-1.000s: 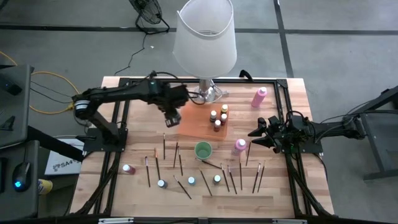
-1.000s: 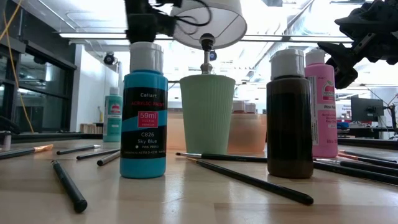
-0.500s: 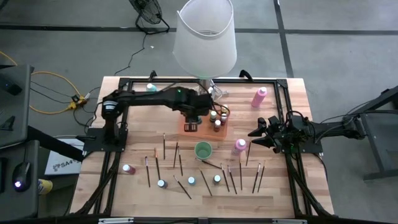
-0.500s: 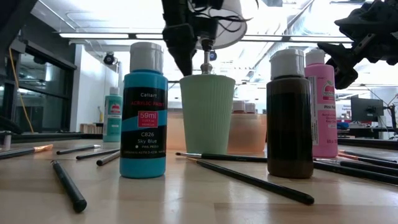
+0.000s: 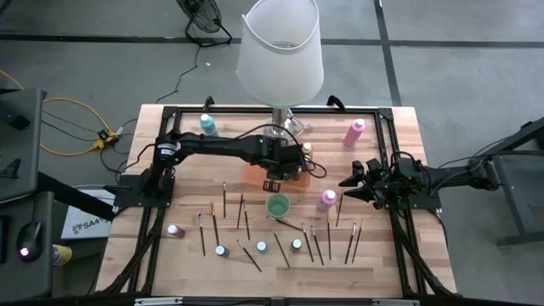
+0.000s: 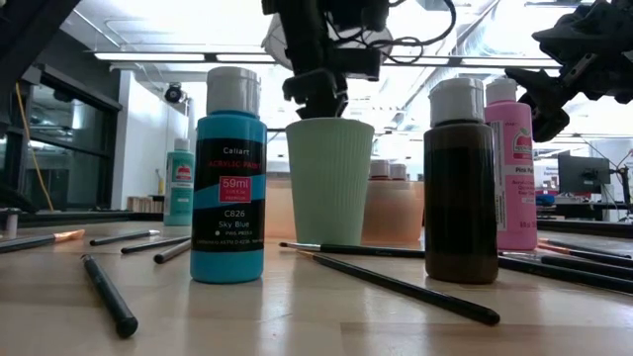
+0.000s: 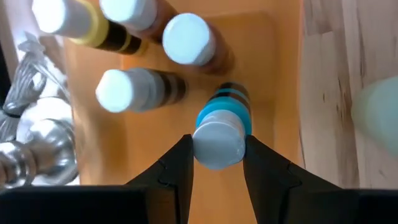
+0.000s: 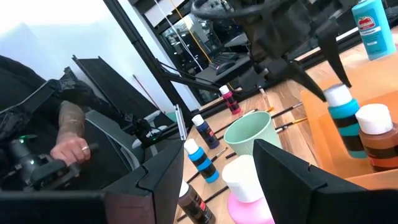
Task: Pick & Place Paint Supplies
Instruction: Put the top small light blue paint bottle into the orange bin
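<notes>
My left gripper [image 5: 274,179] hangs over the near side of the orange tray [image 5: 253,172], shut on a small sky-blue paint bottle with a white cap [image 7: 217,142]. Four brown and yellow bottles [image 7: 134,90] stand in the tray beside it. The same blue bottle [image 8: 343,122] shows in the right wrist view, upright next to a brown one. My right gripper [image 5: 351,181] waits open near the table's right side, beside a pink bottle [image 5: 327,200]. Thin dark brushes [image 5: 242,206] and small bottles [image 5: 262,246] lie on the near half of the table. My left gripper pinches the blue bottle by its white cap [image 7: 214,134], one finger [image 7: 177,163] on each side, coming from above and pointing down. The bottle hangs upright below the fingers, its bottom inside the tray; whether it stands on the tray floor I cannot tell.
A pale green cup [image 5: 277,205] stands just near of the tray. The big white-shaded lamp [image 5: 280,47] rises at the far edge, its metal foot [image 7: 37,134] next to the tray. A teal bottle [image 5: 206,125] and a pink one [image 5: 354,131] stand far back. A person's hand [image 8: 68,146] shows beyond the table.
My left arm has swung from the table's left-centre toward the right and slightly nearer, ending over the orange tray next to the standing bottles, fingers pointing down. My right arm has kept still.
</notes>
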You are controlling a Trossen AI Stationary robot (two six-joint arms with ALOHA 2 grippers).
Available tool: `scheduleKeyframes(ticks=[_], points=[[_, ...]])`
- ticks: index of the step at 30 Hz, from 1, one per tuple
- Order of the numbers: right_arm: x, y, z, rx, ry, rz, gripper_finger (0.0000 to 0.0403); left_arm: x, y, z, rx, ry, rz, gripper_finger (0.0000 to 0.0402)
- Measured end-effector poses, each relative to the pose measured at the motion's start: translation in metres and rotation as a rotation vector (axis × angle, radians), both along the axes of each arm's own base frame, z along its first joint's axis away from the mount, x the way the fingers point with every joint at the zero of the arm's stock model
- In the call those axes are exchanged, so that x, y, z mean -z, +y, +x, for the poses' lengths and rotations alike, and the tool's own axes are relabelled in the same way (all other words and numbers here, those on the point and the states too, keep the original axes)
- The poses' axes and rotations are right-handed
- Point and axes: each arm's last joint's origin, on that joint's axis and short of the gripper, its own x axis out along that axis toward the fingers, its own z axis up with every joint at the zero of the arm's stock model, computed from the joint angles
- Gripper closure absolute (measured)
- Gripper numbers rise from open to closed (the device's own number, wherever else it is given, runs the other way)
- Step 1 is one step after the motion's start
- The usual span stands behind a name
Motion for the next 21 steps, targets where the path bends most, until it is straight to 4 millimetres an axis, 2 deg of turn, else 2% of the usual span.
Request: scheduleKeyframes(ticks=[11,21], points=[[0.0001,0.0000,0.0000,0.000,0.000,0.000,0.0215,0.0044,-0.0025,0.0060,0.084,0.007,0.097,0.0290],[0.0000,0.0000,0.0000,-0.001,0.000,0.000,0.0215,0.0031,-0.0024,0.0088,0.303,0.042,0.196,0.0290]])
